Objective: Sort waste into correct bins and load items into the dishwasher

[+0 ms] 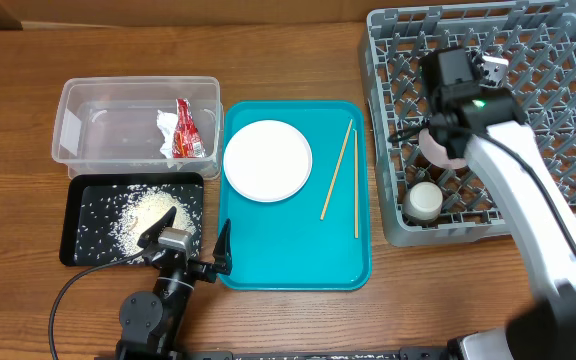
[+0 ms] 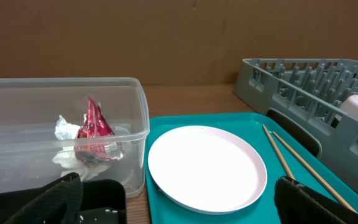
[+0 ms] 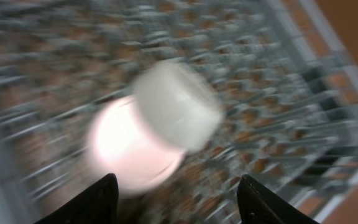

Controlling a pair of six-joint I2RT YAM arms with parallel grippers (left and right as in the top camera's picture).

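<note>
table (image 1: 18, 210) strip between tray (image 1: 288, 245) and rack (image 1: 380, 140)

My left gripper (image 1: 191, 235) sits low at seven o'clock, jaws spread wide. My right arm (image 1: 528, 205) reaches from five o'clock toward one o'clock; my right gripper (image 3: 179, 202) gapes wide too, its view blurred.

- No text, brand, number or sign can be read in any view.
- The red-and-white wrapper (image 2: 96, 127) in the clear tub (image 2: 137, 118) is too crumpled and small for any print on it to be made out.
- The right wrist view is blurred throughout.
</note>
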